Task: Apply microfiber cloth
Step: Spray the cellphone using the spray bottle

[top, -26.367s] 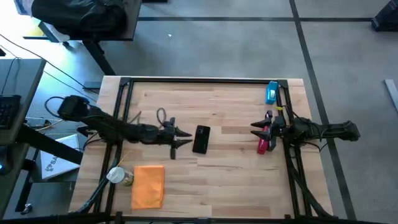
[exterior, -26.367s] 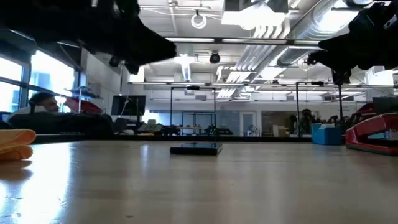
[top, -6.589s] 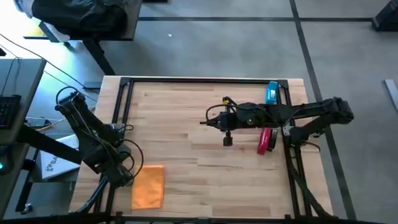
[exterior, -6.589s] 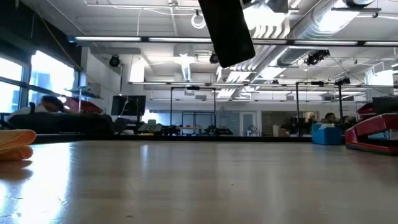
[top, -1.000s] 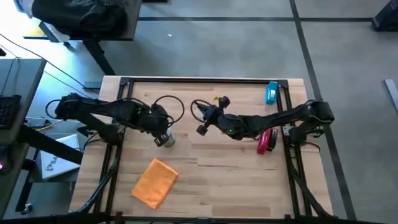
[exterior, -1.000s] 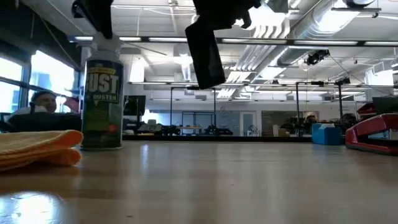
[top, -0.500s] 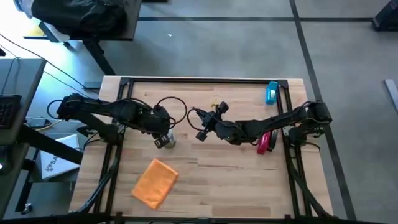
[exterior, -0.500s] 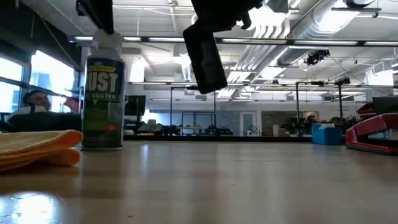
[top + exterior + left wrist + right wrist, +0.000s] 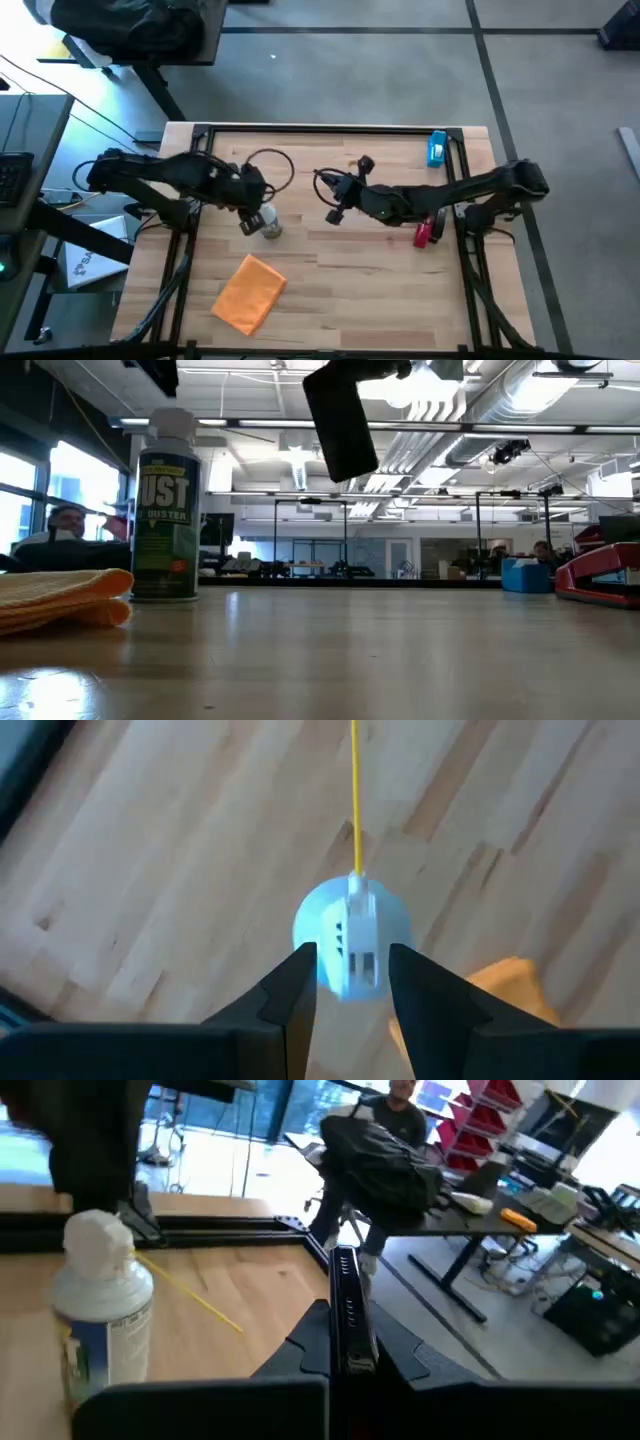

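Note:
The orange microfiber cloth [image 9: 250, 292] lies folded on the table near the front left, also in the low view [image 9: 60, 600]. No gripper touches it. A duster spray can [image 9: 268, 228] stands upright behind it [image 9: 165, 510]. My left gripper [image 9: 250, 217] hangs open just above the can's white cap [image 9: 350, 942], its fingers on either side and clear of it. My right gripper [image 9: 333, 208] is at mid-table, shut on the black phone [image 9: 340, 425], high above the table. My right gripper pinches the phone between its two fingers, which close on its flat faces, so the wrist view shows it edge-on [image 9: 345, 1295]. The arm reaches in from the table's right. The phone hangs tilted below the gripper, lifted well clear of the table.
A red stapler [image 9: 423, 232] lies by the right arm and a blue object [image 9: 437, 148] sits at the far right corner. A yellow straw [image 9: 354, 800] sticks out from the can's nozzle. Bare wood lies at front centre and right.
My left gripper has risen off the can's cap; the can stays standing where it was. My right gripper has lifted the phone higher and shifted it slightly toward the table's right, still tilted.

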You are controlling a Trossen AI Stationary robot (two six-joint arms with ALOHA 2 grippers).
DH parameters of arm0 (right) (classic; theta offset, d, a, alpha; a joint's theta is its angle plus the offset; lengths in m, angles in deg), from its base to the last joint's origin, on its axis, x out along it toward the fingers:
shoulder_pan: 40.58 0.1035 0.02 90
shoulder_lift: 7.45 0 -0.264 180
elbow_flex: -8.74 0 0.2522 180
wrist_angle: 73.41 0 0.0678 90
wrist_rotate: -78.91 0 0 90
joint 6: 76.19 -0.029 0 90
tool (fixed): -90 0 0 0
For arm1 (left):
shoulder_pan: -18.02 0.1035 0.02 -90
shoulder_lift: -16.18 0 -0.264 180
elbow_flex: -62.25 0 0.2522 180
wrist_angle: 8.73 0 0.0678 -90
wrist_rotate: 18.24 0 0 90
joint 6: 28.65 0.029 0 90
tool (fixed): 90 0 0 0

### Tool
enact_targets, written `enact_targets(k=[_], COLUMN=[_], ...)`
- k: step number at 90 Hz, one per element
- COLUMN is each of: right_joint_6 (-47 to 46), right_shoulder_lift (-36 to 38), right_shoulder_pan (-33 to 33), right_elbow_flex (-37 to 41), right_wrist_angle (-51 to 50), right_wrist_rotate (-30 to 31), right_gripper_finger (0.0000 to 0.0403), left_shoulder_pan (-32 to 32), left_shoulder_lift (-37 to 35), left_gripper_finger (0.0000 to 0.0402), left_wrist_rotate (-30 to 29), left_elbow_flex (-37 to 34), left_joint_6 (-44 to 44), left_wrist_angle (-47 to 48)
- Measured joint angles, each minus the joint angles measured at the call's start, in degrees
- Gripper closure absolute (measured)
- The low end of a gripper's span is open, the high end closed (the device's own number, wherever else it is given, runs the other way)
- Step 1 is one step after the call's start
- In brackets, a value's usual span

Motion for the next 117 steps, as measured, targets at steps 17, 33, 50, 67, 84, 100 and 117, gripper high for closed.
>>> enact_targets(k=[17, 33, 50, 67, 84, 100, 117], right_joint_6=[-1.81, -2.62, -3.25, -0.43, -0.03, 0.77, 0.78], right_shoulder_lift=[0.26, 0.28, 0.28, 0.76, 0.98, 1.15, 2.8], right_shoulder_pan=[-2.43, -3.07, -3.02, -3.02, -3.21, -3.44, -3.14], right_elbow_flex=[0.0, 0.0, 0.0, 0.0, 0.0, -0.02, -0.04], right_wrist_angle=[-0.96, -2.38, -7.5, -11.33, -11.53, -11.36, -12.37], right_wrist_rotate=[-1.68, -6.78, -9.54, -9.57, -9.71, -11.24, -12.38], right_gripper_finger=[0.0403, 0.0403, 0.0403, 0.0403, 0.0403, 0.0397, 0.0394], left_shoulder_pan=[-0.53, 0.52, 0.47, -2.65, -7.38, -9.1, -12.01], left_shoulder_lift=[-3.26, -4.27, -4.36, -4.53, -4.58, -4.55, -7.39], left_gripper_finger=[0.0296, 0.0296, 0.031, 0.0329, 0.0341, 0.0347, 0.0349], left_wrist_rotate=[-7.78, -7.66, -5.24, -8.03, -9.16, -10.8, -10.57], left_elbow_flex=[-0.1, -7.52, -16.09, -21.6, -26.69, -28.46, -28.48], left_joint_6=[0.25, 0.27, 0.27, -3.15, -5.04, -5.71, -6.81], left_wrist_angle=[6.1, 3.48, -0.02, -7.26, -17.76, -23.81, -21.62])
